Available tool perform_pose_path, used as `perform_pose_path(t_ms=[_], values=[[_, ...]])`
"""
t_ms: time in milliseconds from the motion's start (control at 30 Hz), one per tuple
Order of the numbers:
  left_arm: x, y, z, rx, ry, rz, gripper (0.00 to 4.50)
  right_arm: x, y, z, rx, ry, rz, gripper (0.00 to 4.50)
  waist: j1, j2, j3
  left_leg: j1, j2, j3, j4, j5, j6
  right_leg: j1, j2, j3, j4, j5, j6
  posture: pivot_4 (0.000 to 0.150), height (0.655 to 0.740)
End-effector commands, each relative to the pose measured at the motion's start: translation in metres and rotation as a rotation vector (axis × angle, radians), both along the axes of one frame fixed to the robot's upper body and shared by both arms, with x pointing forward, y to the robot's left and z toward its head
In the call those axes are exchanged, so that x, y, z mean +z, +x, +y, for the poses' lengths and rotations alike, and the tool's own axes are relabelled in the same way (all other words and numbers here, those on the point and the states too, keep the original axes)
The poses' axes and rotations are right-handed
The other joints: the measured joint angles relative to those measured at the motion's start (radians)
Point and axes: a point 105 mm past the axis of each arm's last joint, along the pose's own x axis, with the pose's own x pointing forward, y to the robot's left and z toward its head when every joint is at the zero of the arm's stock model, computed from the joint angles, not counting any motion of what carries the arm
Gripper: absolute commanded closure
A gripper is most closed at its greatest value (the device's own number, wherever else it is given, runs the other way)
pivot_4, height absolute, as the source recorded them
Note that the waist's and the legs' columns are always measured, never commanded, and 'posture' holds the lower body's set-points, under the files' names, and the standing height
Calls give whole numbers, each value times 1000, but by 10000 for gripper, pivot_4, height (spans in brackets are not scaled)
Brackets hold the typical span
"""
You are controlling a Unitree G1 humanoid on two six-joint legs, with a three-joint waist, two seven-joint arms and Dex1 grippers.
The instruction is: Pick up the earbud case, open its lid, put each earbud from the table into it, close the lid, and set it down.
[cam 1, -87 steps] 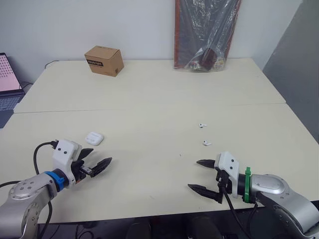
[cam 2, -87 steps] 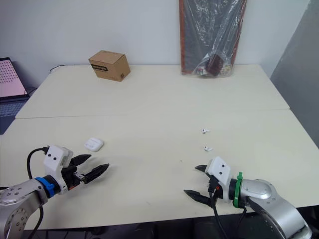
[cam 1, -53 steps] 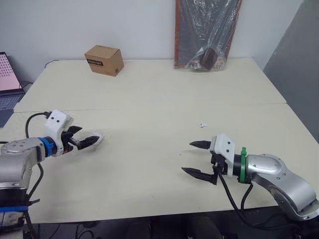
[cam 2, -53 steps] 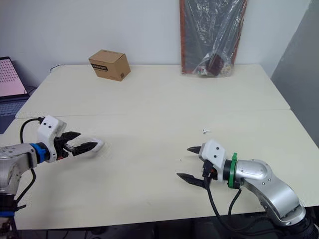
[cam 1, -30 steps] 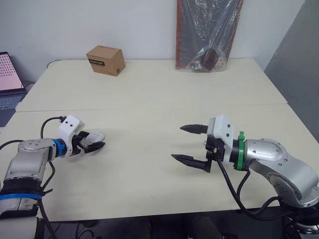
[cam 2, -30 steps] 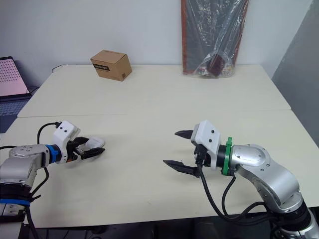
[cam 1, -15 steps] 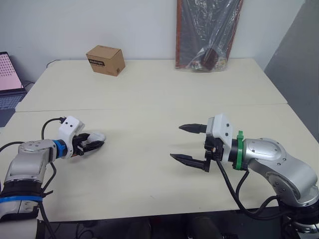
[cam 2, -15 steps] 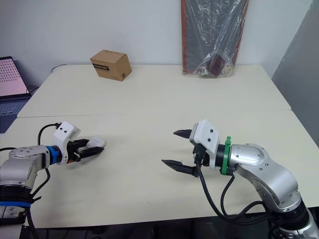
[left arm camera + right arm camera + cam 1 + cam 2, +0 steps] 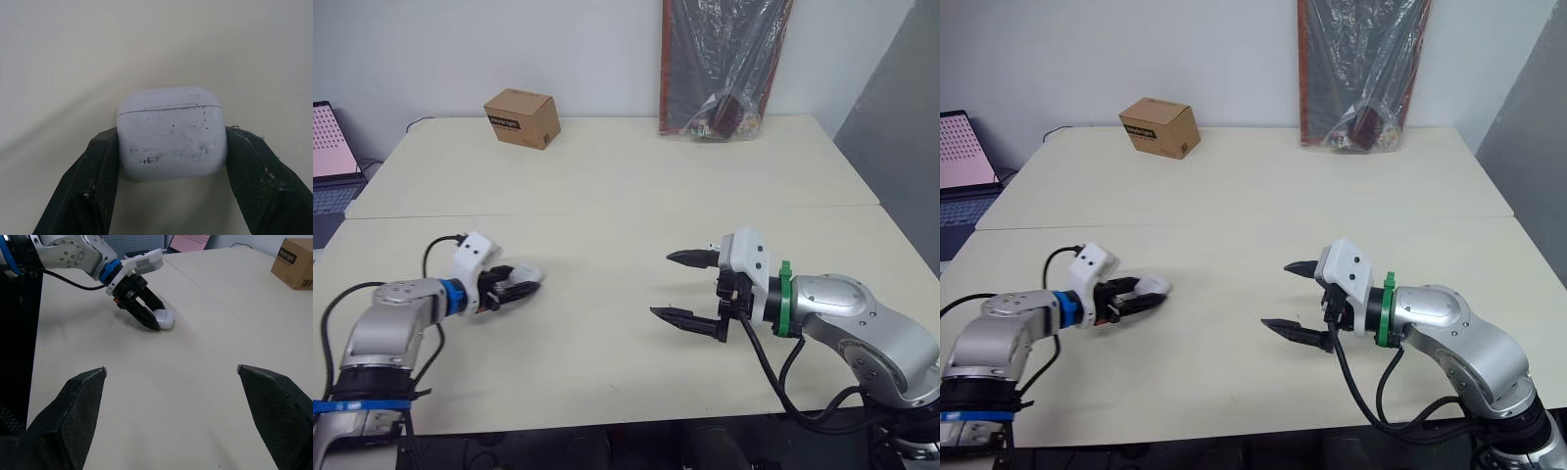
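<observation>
Shifted since half a second back: left gripper [image 9: 521, 284], with the earbud case [image 9: 171, 132] in its grip, now further in toward the middle of the table [image 9: 607, 186] and away from the left edge. Little change at the right gripper [image 9: 663, 285]: same spot right of centre, same pose.

Left gripper: pinching the earbud case, one black finger pressed on each side of the white shell. Fingers pointing toward the robot's right, low over the near half of the table. Case at the very fingertips, sticking out a little past them. Cannot tell whether just clear of the surface or touching it.

Case: lid shut, thin seam line visible across the upper part. Dark scuffs and specks on the lower front face.

Right gripper: spread wide, nothing between the fingers. Fingertips aimed toward the left gripper, well apart from it. Held over the near half of the table.

Elsewhere:
- Cardboard box [image 9: 520, 117] on the far left part of the table.
- Plastic-wrapped dark board [image 9: 720, 64] upright against the wall at the far edge.
- Laptop [image 9: 328, 162] with a pink screen beside the table's left side.
- Join between the two table halves running across, beyond both grippers.
</observation>
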Motion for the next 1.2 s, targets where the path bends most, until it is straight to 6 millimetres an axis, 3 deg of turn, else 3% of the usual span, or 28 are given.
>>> perform_pose_path(t_ms=[33, 233, 433, 633, 833, 1200], values=[[16, -4, -42, -139, -34, -56, 17052, 8, 4, -4, -18, 17, 7, 0, -1, 0, 0, 0, 0, 0, 0, 0, 0, 0, 0, 0, 0, 1, -1, 1500, 7400], [29, -15, -90, -297, -82, -105, 17052, 6, 4, -7, -17, 8, 35, 0, -6, 0, 0, 0, 1, 0, -1, 0, 0, -1, 1, 0, 0, 1, -1, 1500, 7400], [46, -25, -120, -429, -105, -190, 17052, -8, 10, -14, -86, -50, 204, 0, -5, 0, 0, 0, 0, 0, -1, 0, 0, -1, 1, 1, 0, 0, -1, 1500, 7400], [64, -25, -133, -507, -91, -411, 17052, -10, 22, -17, -160, 35, 446, 0, -5, 0, 0, 0, 1, 0, -1, 0, 0, 0, 1, 1, 0, 2, -4, 1500, 7400], [70, -27, -139, -533, -51, -616, 17052, 4, 31, -7, -144, 228, 633, 0, -4, 0, 0, 0, 0, 1, -1, 0, 0, -1, 1, 1, 0, 3, -4, 1500, 7400], [75, -28, -149, -564, -34, -735, 17052, 17, 34, 11, -100, 345, 743, 0, -7, 1, 0, -1, 0, 1, -2, 0, 0, -1, 1, 1, 0, 3, -4, 1500, 7400]])
